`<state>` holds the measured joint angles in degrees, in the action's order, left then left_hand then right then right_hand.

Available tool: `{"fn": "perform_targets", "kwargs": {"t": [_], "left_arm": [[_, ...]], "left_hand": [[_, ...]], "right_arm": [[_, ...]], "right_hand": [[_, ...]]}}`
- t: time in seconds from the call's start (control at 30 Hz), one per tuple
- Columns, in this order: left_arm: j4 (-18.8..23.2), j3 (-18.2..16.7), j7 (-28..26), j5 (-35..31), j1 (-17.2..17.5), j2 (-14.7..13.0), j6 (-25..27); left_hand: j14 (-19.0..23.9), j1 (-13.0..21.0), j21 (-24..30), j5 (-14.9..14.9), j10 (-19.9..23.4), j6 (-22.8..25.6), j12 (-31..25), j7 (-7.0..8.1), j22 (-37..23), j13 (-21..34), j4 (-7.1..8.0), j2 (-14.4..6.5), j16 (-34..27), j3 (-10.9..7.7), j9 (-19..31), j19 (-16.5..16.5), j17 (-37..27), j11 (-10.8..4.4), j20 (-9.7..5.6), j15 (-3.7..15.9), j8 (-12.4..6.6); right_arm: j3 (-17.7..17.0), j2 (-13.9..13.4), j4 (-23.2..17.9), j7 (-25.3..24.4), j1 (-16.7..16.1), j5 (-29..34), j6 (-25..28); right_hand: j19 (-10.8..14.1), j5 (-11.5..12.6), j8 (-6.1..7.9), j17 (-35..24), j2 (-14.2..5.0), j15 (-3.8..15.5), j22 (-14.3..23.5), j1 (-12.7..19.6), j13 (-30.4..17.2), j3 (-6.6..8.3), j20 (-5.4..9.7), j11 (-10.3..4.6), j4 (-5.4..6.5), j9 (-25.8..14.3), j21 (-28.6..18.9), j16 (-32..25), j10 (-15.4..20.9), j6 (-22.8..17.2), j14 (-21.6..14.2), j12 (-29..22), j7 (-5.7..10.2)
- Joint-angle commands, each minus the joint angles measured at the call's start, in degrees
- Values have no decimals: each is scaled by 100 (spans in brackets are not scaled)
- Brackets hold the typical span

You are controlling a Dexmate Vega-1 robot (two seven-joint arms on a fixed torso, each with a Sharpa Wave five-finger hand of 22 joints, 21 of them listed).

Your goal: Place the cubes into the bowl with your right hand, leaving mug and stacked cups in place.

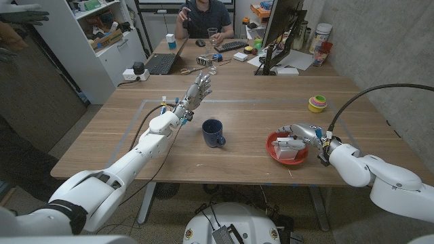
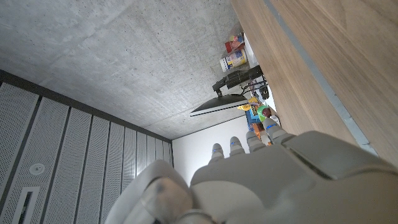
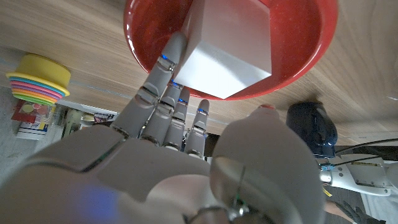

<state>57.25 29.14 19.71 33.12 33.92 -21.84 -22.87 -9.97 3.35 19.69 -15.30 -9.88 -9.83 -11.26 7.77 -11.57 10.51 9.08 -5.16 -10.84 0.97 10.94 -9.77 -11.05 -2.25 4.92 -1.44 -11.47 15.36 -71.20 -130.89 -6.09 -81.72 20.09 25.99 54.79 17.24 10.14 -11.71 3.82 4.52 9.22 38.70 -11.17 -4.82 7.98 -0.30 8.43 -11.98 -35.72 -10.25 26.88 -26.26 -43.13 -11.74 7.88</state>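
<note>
We found the right robot hand at the red bowl, which sat toward the right part of the surface's near edge. In the right wrist view its fingers reached over the bowl's rim and lay against a white cube that rested inside the bowl; we could not tell whether they were still pinching it or merely touching its side. From the head view there seemed to be one white cube in the bowl.

The blue mug stood upright near the middle of the surface, well apart from the bowl on its left. The stacked cups (a bright pile, yellow on the outside) stood behind the bowl toward the far right corner.

The left robot hand was raised above the surface beyond the mug, fingers spread, holding nothing.

We judged the placing close to done. The risk lay in the withdrawal: fingers hooked over the rim could drag or tip the bowl as the arm pulled back, spilling the cube. A careless sweep could also brush the cups or the mug, which must stay put.
</note>
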Motion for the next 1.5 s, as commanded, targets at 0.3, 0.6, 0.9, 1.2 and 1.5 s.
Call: {"fn": "perform_targets", "kwargs": {"t": [0.3, 0.6, 0.9, 1.2, 1.5], "left_arm": [[-109, -19, 66, 22, -44, 14, -38], [-194, -30, 111, 39, -47, 23, -75], [-187, -61, 144, 70, -27, -1, -99], [-152, -83, 136, 84, -6, -30, -97], [-144, -92, 126, 83, -1, -43, -100]], "left_hand": [[-710, 68, -21, -37, -1047, -1046, -28, 35, -28, 19, 0, -161, -33, 45, 19, -334, -20, 24, 22, 37, -8], [-712, 74, -24, -42, -1051, -1050, -28, 34, -28, 19, 1, -163, -32, 60, 19, -329, -20, 30, 24, 35, -7], [-716, 80, -32, -46, -1062, -1055, -23, 35, -28, 19, 0, -165, -31, 71, 19, -338, -20, 0, 22, 34, -7], [-716, 84, -37, -49, -1060, -1060, -23, 34, -29, 19, 0, -165, -31, 80, 19, -340, -20, -1, 25, 34, -5], [-712, 87, -36, -52, -1042, -1053, -30, 28, -29, 19, 0, -166, -32, 93, 19, -326, -20, 32, 21, 31, -9]], "right_arm": [[86, -132, -64, -320, 54, 45, -57], [60, -164, -115, -404, 47, 111, -81], [92, -136, -173, -398, 113, 229, -46], [45, -150, -232, -440, 78, 304, -58], [-5, -152, -319, -437, 36, 391, -27]], "right_hand": [[-200, 143, 28, -2, 129, 378, 25, -309, -15, -255, -197, 66, 64, 29, 289, -15, -103, 191, 249, -19, 103], [-397, 219, 65, 2, 57, 349, 31, -429, -14, -323, -426, 44, 72, 45, 477, -29, -149, 177, 354, -26, 149], [-745, 298, 84, 12, -29, 332, 27, -491, -12, -376, -672, 40, 56, 60, 745, -21, -143, 168, 489, -49, 188], [-1129, 390, 94, 29, -117, 263, 26, -550, -8, -458, -1116, -1, 33, 77, 1086, -19, -201, 162, 688, -48, 198], [-1554, 466, 94, 42, -187, 119, 34, -614, -5, -557, -1543, -31, 19, 87, 1444, 7, -288, 176, 973, -34, 219]]}}
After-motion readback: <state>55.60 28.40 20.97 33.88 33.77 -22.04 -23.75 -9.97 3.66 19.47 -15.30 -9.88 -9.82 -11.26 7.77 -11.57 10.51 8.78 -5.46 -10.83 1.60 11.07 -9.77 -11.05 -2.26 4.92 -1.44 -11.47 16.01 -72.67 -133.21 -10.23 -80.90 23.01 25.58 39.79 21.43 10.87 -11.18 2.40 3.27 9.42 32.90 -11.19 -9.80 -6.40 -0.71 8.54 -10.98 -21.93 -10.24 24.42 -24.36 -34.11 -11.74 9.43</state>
